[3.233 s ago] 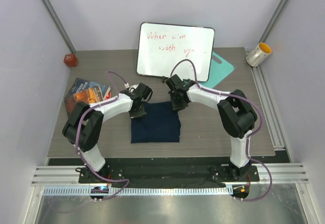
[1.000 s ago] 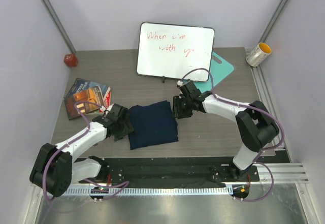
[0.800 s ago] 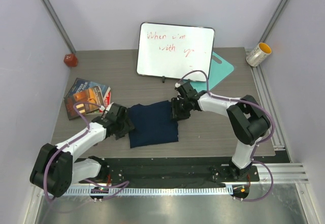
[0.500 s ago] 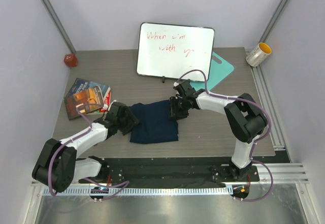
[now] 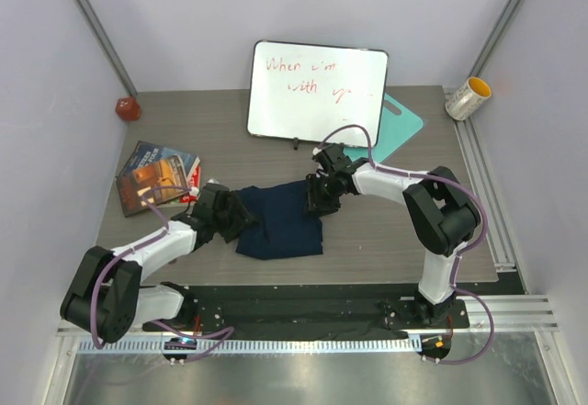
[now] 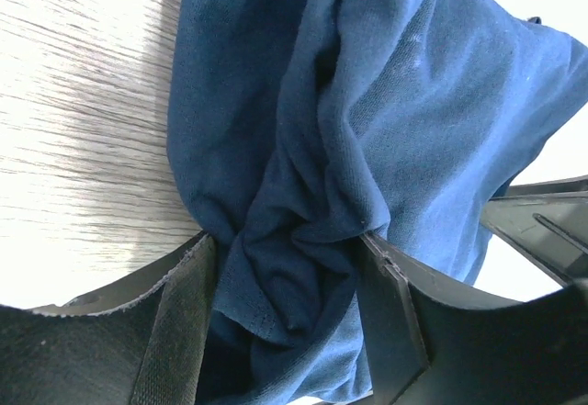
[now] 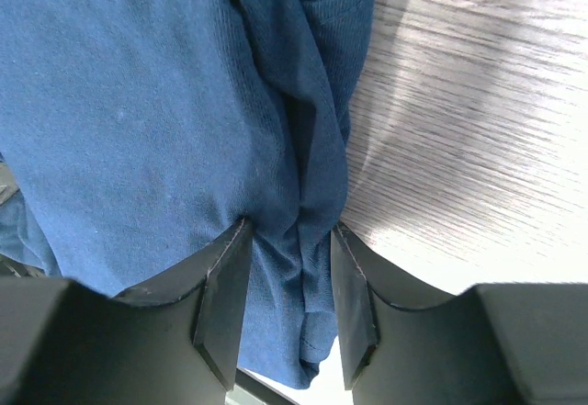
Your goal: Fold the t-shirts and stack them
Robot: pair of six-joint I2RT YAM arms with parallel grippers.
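Left jaws are part-way closed with a thick bunched wad of the navy t-shirt point(image 6: 386, 102) pinched between them, and the right jaws are closed narrower on a folded edge of the same t-shirt point(image 7: 138, 102), fabric loose between both pads. Compared with a second ago, the left arm point(image 5: 161, 244) has slid its jaws toward the back and in toward the middle, so the shirt's left edge is now scrunched instead of lying as a flat side. The right arm point(image 5: 395, 185) has only crept a little to the left at the far right corner. A few seconds back the shirt was a neat rectangle; now it's narrower and rumpled. It sits mid-counter point(image 5: 386, 230) between the two arms, touching nothing else. Around it: a book point(image 5: 152, 174) to the left, a small red thing point(image 5: 127, 108) in the far left corner, and a whiteboard point(image 5: 317, 88) with red scribble at the back, with a teal board point(image 5: 406, 122) poking out behind it. None of these are in the way. A white cup point(image 5: 469, 98) with a yellow inside lies on the right rail; can't tell if anything's in it.
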